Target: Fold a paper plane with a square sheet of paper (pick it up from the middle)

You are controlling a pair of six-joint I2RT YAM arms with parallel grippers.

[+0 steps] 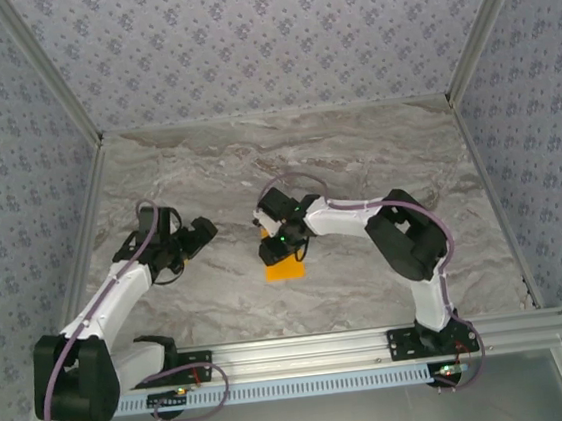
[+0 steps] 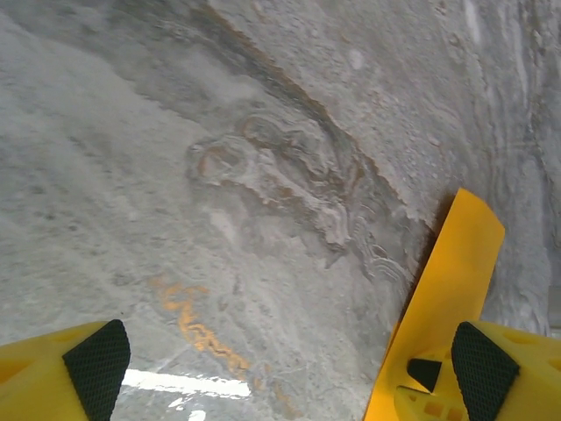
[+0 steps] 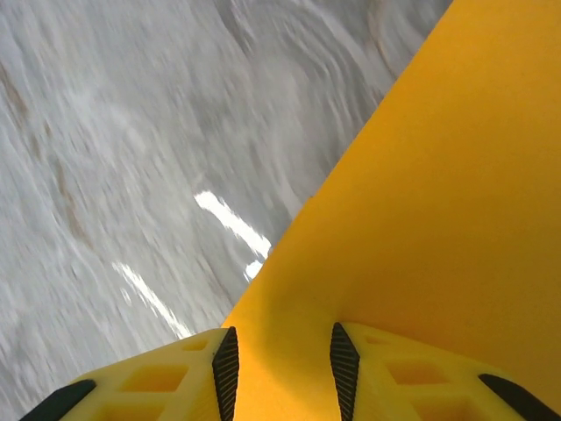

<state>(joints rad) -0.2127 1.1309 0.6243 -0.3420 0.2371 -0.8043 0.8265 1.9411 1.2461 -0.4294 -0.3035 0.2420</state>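
The right gripper (image 3: 285, 368) is part open just over the square sheet of paper (image 3: 421, 219) (light, floppy, easily creased; a mid-sheet grip seems best); the left gripper (image 2: 289, 377) gapes empty, well to its left.

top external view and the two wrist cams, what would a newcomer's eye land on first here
The bright-orange square sheet of paper near the middle catches the eye first, the one vivid thing on the grey marbled table. The right claw is just over it, its pads apart. The left claw hangs wide open to its left, over bare tabletop.
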